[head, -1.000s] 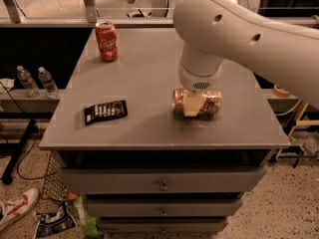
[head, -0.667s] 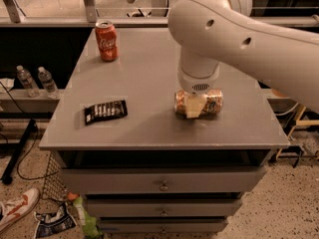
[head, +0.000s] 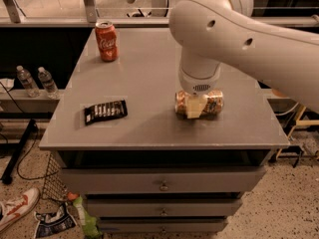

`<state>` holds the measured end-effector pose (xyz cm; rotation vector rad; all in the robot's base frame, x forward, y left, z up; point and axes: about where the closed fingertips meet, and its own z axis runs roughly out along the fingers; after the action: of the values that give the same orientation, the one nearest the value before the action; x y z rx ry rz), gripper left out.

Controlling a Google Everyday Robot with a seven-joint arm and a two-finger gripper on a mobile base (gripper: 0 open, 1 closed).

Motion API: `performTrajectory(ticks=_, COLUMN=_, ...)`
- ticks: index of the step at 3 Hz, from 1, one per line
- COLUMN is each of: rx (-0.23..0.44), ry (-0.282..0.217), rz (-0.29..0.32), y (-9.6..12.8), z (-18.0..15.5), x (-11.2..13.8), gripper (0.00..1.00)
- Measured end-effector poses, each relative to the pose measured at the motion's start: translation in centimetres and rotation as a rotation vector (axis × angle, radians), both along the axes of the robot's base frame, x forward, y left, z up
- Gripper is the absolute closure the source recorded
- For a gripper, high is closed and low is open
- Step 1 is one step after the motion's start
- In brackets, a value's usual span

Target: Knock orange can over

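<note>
Since the earlier frames my arm [head: 249, 31] has barely moved; the orange can [head: 215, 102] has not shifted.

Finding: the orange can lies on its side on the table [head: 149, 78], right of centre and toward the front edge, its long axis running left to right. I judge the knock-over done.

My gripper [head: 195, 106] sits directly over the can, low at its near side. Whether it touches the can or stands just off it, I cannot say. Whether the gripper is spread, pressed together or pinching the can I cannot tell, because my wrist covers it from above.

Remaining, in my judgement: lift clear without sending the can rolling off the table.

Red can [head: 106, 41] stands upright at the back left corner, well apart. Dark wrapper [head: 105, 111] lies flat at the front left.

Hidden: the orange can's upper middle, behind my wrist. My arm is cut off at the right edge.
</note>
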<state>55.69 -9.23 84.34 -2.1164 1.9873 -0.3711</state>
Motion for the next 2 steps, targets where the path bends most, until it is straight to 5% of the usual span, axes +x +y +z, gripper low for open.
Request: performTrajectory(ticks=2, rx=-0.002, ry=-0.002, rz=-0.001, y=-0.14, z=0.09, x=-0.14, gripper=0.05)
